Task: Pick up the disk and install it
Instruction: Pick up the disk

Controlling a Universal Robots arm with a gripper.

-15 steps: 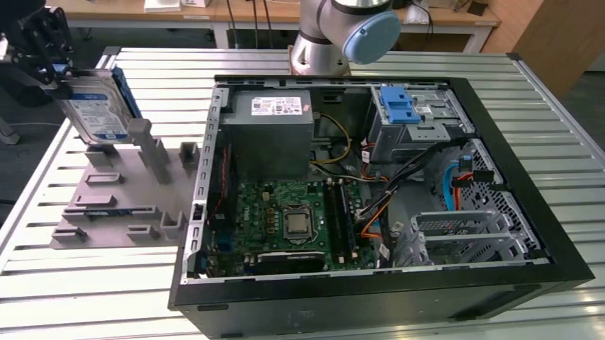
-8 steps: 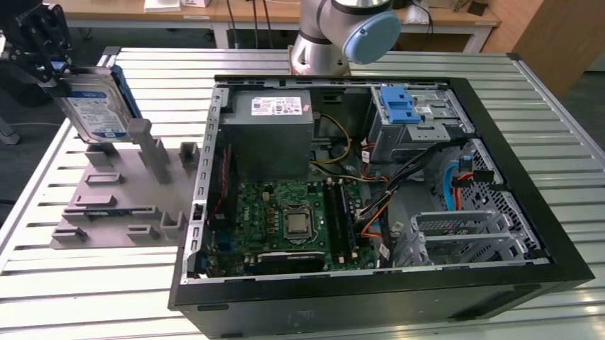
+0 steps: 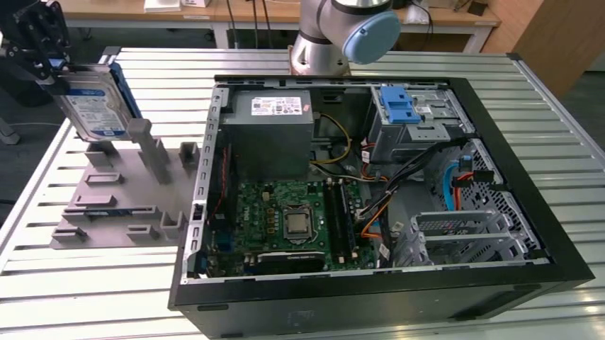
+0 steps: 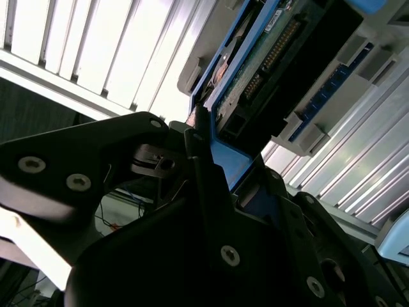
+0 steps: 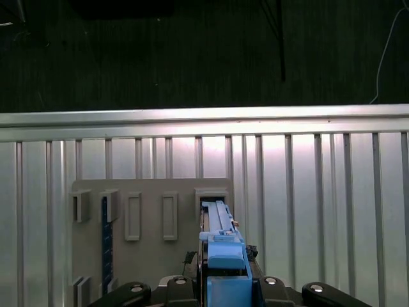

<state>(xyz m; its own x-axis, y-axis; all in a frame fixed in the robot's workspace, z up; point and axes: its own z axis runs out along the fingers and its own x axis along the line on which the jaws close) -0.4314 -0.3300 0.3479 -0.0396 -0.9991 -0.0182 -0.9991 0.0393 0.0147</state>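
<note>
Black fingers [image 4: 206,192] of the gripper [image 3: 55,71] pinch the disk [image 3: 93,106] by its blue bracket, holding it upright at the exterior view's upper left, just over the grey slotted rack [image 3: 113,205]. To the right sits the open computer case [image 3: 378,301].

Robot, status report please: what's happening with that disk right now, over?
Gripper shut on disk. Disk upright at grey rack, outside computer case. No obstruction seen.

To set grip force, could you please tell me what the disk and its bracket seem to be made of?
The disk: seemingly metal, with a dull silver casing around a blue-and-white label that looks like paper. Its bracket: probably plastic, uniformly blue with a smooth moulded look.
</note>
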